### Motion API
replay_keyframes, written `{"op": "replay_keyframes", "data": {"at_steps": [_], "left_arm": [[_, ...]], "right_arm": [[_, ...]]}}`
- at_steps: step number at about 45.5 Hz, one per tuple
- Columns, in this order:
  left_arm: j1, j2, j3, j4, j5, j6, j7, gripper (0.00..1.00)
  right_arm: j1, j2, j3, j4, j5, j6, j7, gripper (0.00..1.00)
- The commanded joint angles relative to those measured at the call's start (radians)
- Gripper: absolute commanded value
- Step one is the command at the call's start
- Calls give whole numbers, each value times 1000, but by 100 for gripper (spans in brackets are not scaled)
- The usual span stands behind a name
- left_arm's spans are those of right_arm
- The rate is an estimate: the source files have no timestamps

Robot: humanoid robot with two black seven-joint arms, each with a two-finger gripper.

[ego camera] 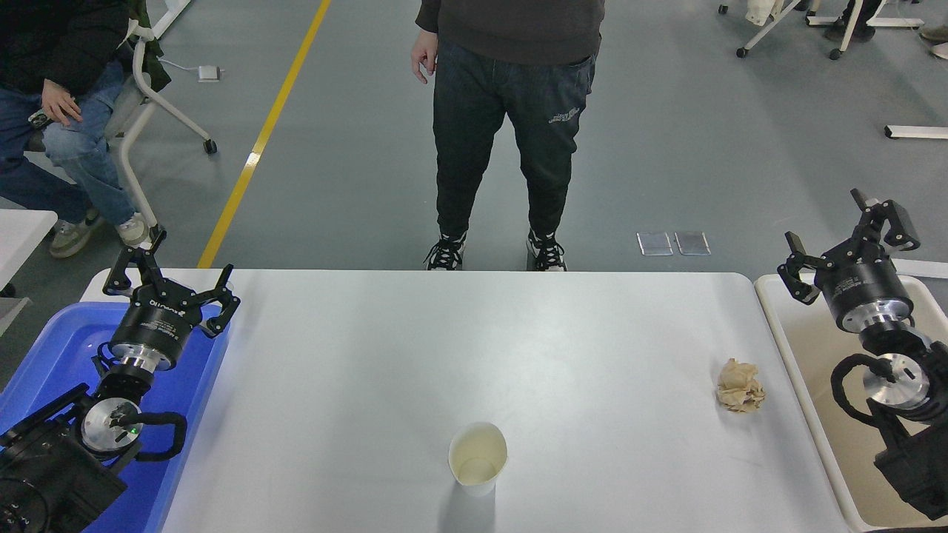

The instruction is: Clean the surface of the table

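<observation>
Two items sit on the table point(355, 355): a paper cup point(478, 457) upright near the front edge, and a paper wad point(740, 386) near the right edge. My right gripper point(852, 237) hangs over the beige bin point(815, 385), fingers apart, empty. My left gripper point(169, 285) is spread over the blue tub point(44, 355). Wad looks light and soft: pinch across its middle. Cup looks thin and crushable: grip the rim gently.
</observation>
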Motion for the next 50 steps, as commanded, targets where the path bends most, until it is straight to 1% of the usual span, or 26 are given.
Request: {"op": "replay_keyframes", "data": {"at_steps": [1, 50], "left_arm": [[0, 0, 0, 0, 0, 0, 0, 100], [0, -1, 0, 0, 0, -2, 0, 100]], "right_arm": [[0, 1, 1, 2, 0, -6, 7, 100], [23, -19, -11, -7, -1, -4, 2, 100]]}}
